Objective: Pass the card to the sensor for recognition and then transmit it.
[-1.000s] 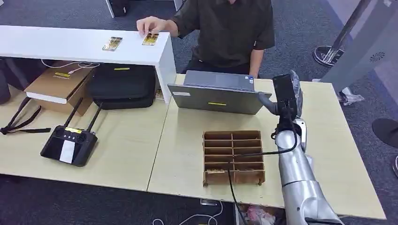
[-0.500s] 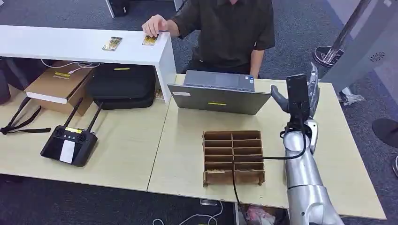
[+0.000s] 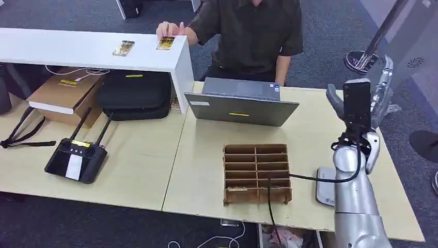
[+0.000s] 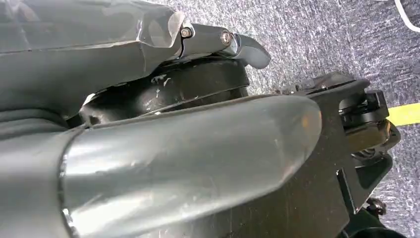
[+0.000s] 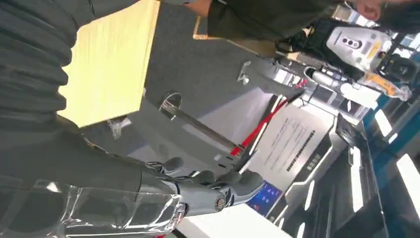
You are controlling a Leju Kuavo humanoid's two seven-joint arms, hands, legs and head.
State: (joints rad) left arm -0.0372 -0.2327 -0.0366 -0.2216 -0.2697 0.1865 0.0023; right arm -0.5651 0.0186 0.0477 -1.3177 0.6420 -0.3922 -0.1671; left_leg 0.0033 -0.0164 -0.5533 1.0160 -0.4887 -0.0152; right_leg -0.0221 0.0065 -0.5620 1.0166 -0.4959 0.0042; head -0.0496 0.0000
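Fingers [image 3: 383,82] of the right hand [image 3: 368,101] stand spread and raised above the tabletop [image 3: 206,165], holding nothing. Two cards, one [image 3: 123,48] and another [image 3: 165,43], lie well beyond them on the white counter [image 3: 77,51], a person's hand [image 3: 170,28] touching the nearer. The sensor [image 3: 325,192] lies below, beside the arm. Left hand [image 4: 148,148]: fingers' state cannot be told.
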